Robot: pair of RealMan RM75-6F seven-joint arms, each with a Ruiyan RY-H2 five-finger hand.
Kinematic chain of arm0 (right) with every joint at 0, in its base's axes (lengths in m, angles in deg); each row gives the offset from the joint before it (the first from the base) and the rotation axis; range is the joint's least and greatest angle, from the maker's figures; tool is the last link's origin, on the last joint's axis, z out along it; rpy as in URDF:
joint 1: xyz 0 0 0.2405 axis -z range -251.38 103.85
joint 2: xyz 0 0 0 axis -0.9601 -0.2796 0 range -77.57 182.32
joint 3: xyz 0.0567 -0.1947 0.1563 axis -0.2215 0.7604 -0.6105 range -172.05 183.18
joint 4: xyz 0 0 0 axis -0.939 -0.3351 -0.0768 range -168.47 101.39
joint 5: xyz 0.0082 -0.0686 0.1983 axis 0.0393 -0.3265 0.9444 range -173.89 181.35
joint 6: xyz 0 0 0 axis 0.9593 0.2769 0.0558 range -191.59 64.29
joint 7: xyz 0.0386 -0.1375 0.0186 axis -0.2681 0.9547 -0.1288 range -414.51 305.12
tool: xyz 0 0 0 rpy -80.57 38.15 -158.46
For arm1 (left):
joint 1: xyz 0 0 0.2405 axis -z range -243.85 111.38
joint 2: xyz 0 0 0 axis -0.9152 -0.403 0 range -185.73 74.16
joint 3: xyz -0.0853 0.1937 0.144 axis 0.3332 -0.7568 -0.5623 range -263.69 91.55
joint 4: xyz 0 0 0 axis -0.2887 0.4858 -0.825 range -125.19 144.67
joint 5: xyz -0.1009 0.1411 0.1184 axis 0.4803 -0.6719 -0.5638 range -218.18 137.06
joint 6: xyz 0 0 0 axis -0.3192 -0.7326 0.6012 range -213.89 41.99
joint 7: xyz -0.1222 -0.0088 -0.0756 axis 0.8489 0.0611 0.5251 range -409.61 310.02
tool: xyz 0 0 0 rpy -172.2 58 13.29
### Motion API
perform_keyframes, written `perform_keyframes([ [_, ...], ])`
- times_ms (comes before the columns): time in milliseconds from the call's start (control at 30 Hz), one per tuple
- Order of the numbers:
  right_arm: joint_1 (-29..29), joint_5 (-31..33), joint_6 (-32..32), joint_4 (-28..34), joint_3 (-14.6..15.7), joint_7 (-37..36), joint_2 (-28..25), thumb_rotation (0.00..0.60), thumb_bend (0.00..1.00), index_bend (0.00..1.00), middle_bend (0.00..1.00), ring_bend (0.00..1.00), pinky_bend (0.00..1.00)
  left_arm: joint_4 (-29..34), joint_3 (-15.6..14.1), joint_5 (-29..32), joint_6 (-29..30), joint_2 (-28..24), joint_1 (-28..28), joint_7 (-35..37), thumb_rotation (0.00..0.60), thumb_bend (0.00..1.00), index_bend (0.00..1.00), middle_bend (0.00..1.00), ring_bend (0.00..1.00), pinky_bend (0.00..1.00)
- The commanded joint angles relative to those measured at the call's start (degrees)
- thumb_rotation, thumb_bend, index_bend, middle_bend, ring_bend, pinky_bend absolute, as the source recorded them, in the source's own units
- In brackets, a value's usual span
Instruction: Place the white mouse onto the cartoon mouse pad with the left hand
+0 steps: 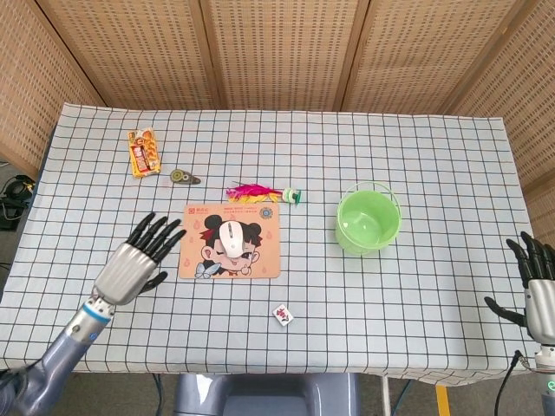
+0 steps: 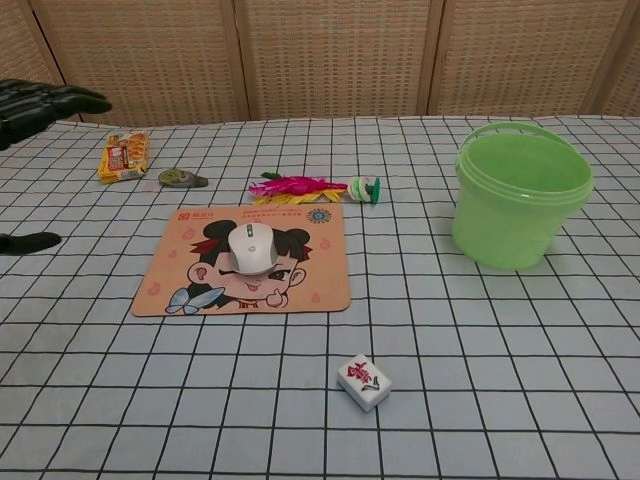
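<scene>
The white mouse lies on the cartoon mouse pad, over the drawn face, with nothing touching it. My left hand hovers to the left of the pad, empty, with its fingers spread toward the pad's corner. In the chest view only its dark fingertips show at the far left edge. My right hand is at the right edge of the head view, past the table, fingers apart and holding nothing.
A green bucket stands right of the pad. A mahjong tile lies in front of it. Behind the pad lie a pink feather toy, a small grey disc and a snack packet.
</scene>
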Motion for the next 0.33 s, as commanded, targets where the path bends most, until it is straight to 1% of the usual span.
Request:
perform_keyframes([
  [33,-0.3,0.1,-1.1,0.4,0.5,1.0,-0.1,0.6,0.08,0.13,0.0,0.0,0.0,5.2,-0.8,5.5,6.0,-1.5,-9.5,-4.3,0.6,0.19,0.0,0.0,0.0,0.0],
  [200,-0.5,-0.5,-1.6,0.7,1.1,2.5,0.2,0.6,0.08,0.13,0.0,0.0,0.0,4.8,-0.9,6.9,7.2,-0.8,-13.4,-3.5,0.6,0.19,0.0,0.0,0.0,0.0],
  [333,-0.5,-1.4,-1.1,1.0,1.6,3.8,0.6,0.6,0.08,0.13,0.0,0.0,0.0,3.5,0.0,8.3,7.8,0.1,-15.8,-1.4,0.6,0.19,0.0,0.0,0.0,0.0],
])
